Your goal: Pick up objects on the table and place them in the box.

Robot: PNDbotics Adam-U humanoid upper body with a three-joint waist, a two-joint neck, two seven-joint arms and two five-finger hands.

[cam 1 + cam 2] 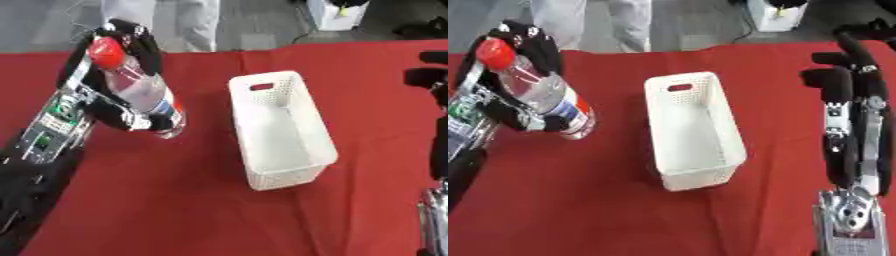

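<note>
A clear plastic bottle [140, 85] with a red cap and a red and blue label is held above the red table [175, 200], tilted with its cap toward the far left. My left hand [122, 112] is shut on it, fingers wrapped round its body. The white perforated box [280, 130] stands to the right of the bottle, with nothing visible inside. My right hand [850, 75] rises at the right edge, fingers bent and tips pointing left, holding nothing.
The red cloth covers the whole table. Beyond its far edge a person's legs [197, 20] stand on a grey floor, next to a white container [337, 12].
</note>
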